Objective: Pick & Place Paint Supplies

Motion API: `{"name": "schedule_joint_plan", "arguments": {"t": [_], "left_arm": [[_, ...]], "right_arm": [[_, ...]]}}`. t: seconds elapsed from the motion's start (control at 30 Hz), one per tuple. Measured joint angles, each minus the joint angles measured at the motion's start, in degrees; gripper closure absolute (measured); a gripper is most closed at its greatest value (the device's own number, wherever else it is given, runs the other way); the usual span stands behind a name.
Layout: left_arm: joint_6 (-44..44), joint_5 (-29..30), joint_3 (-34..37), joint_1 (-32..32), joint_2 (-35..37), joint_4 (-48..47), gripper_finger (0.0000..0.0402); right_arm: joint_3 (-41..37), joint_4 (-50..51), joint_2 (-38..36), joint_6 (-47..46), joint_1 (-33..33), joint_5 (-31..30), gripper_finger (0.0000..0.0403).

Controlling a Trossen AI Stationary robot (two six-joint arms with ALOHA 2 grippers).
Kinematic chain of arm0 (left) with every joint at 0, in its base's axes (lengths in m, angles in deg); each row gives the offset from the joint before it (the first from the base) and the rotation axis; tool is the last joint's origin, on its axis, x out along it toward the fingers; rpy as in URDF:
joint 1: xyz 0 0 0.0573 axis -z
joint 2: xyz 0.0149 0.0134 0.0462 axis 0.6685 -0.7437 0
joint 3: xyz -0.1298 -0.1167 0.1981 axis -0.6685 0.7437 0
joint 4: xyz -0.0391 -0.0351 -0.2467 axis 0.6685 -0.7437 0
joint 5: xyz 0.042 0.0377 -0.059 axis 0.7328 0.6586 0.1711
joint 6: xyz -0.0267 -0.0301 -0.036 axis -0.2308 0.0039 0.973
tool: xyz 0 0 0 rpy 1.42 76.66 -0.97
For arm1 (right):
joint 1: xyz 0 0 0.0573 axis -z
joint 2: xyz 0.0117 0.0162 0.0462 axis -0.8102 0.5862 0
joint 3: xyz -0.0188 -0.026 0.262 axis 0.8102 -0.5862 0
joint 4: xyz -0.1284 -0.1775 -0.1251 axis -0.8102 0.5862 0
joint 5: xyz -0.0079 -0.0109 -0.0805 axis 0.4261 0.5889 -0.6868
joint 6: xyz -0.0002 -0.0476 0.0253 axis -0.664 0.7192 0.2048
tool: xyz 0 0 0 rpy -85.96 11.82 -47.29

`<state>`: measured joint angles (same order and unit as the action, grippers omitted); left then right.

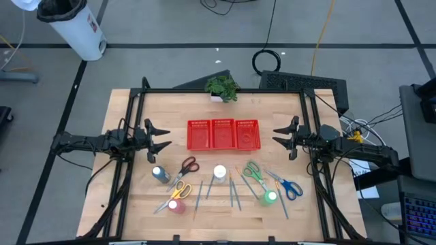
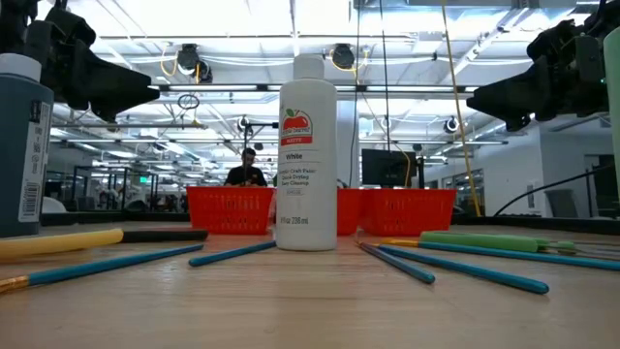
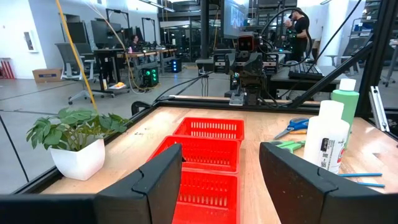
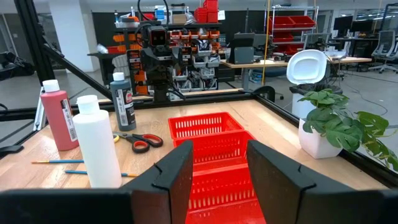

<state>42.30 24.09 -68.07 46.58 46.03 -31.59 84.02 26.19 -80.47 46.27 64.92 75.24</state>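
Observation:
The paint supplies lie on the near half of the wooden table. A dark bottle (image 1: 161,175), a white bottle (image 1: 219,173), a pink bottle (image 1: 177,206) and a green bottle (image 1: 270,197) stand upright. Scissors with red (image 1: 189,165), yellow (image 1: 180,190), green (image 1: 252,169) and blue (image 1: 289,187) handles lie flat among thin brushes (image 1: 233,192). My left gripper (image 1: 160,137) hovers open at the table's left side, pointing level toward the middle. My right gripper (image 1: 283,136) hovers open at the right side, facing it. Neither holds anything.
A red mesh three-part tray (image 1: 223,134) sits at the table's middle, between the two grippers. A small potted plant (image 1: 222,87) stands at the far edge. A black frame (image 1: 136,95) borders the table. Bare wood lies beyond the tray.

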Motion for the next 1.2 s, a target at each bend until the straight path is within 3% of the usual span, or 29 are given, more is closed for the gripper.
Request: {"name": "schedule_joint_plan", "arguments": {"t": [0.4,0.97,1.1,1.2], "left_arm": [[-1.6,0.0,0.0,0.0,0.0,1.3,0.0178],[10.4,-0.8,-0.1,0.0,0.0,8.3,0.0178],[14.1,-7.1,-5.8,-0.1,-0.9,2.9,0.0178],[15.5,-8.0,-14.1,0.0,-4.6,-5.7,0.0171]], "right_arm": [[0.0,0.0,0.0,0.0,0.0,0.0,0.0261],[0.0,0.0,0.0,0.0,0.0,0.0,0.0261],[0.0,0.0,0.0,0.0,0.0,0.0,0.0261],[0.0,0.0,0.0,0.0,0.0,0.0,0.0261]]}}
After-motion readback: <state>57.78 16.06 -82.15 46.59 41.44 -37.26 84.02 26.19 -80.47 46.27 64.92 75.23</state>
